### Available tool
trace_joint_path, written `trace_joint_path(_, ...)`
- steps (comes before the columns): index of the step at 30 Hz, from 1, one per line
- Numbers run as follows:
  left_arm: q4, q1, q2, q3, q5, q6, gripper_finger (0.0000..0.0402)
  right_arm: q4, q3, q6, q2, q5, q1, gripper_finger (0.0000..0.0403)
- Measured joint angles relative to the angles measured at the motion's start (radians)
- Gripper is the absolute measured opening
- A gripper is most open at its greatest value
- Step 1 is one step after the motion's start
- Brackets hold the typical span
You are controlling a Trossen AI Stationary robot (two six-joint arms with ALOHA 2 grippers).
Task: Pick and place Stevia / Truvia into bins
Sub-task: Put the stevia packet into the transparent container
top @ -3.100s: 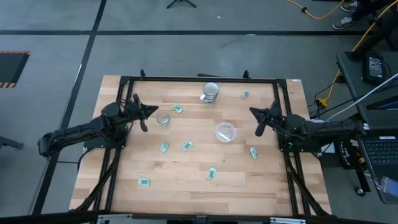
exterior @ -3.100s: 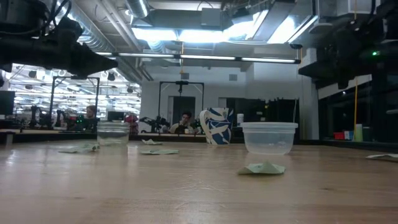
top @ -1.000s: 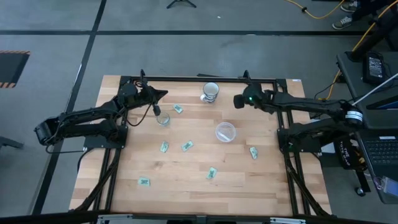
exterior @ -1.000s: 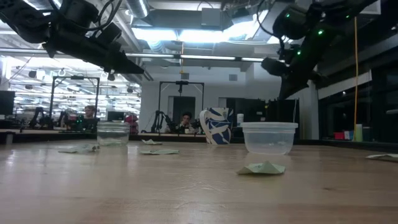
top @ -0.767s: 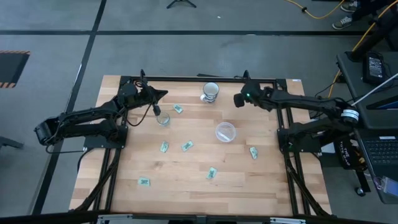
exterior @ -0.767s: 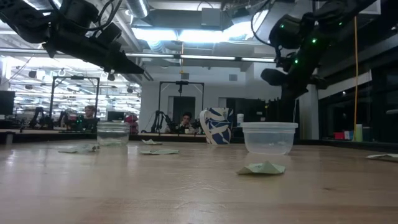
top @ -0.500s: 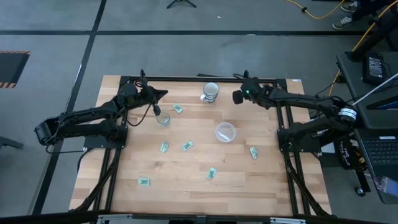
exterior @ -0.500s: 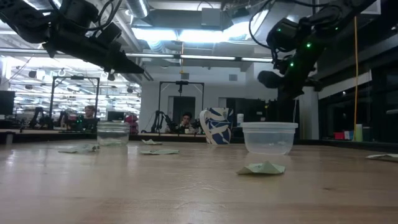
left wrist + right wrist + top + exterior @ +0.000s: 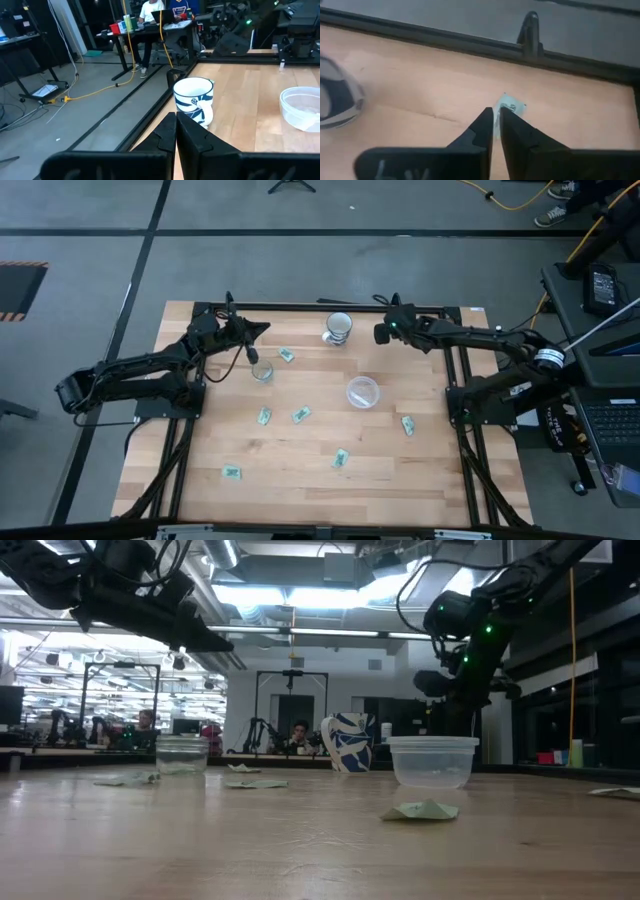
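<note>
— Green-and-white Stevia packets [image 9: 300,414] lie scattered over the wooden table [image 9: 300,480]; we count several loose between the two clear cups.

— We see the right gripper [image 9: 495,120] above the far edge, beside the blue-patterned mug [image 9: 338,327], its fingers a narrow slit apart over one packet [image 9: 510,106] flat on the wood.

— Nothing held there. The left gripper [image 9: 176,131] hangs above the smaller clear cup [image 9: 262,371], fingers pressed together and empty.

— We have the wider clear cup [image 9: 362,392] mid-table, another packet [image 9: 424,810] lying in front of it.
</note>
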Motion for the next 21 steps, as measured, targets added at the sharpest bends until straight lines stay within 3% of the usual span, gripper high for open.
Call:
trace_joint_path(12, -0.001, 0.0, 0.0, 0.0, 0.0, 0.0, 0.0006, -0.001, 0.0, 0.104, 0.09, -0.05, -0.024, 0.0153)
trace_joint_path(21, -0.002, 0.0, 0.0, 0.0, 0.0, 0.0, 0.0006, 0.044, 0.0, 0.182, 0.155, -0.049, -0.056, 0.0171)
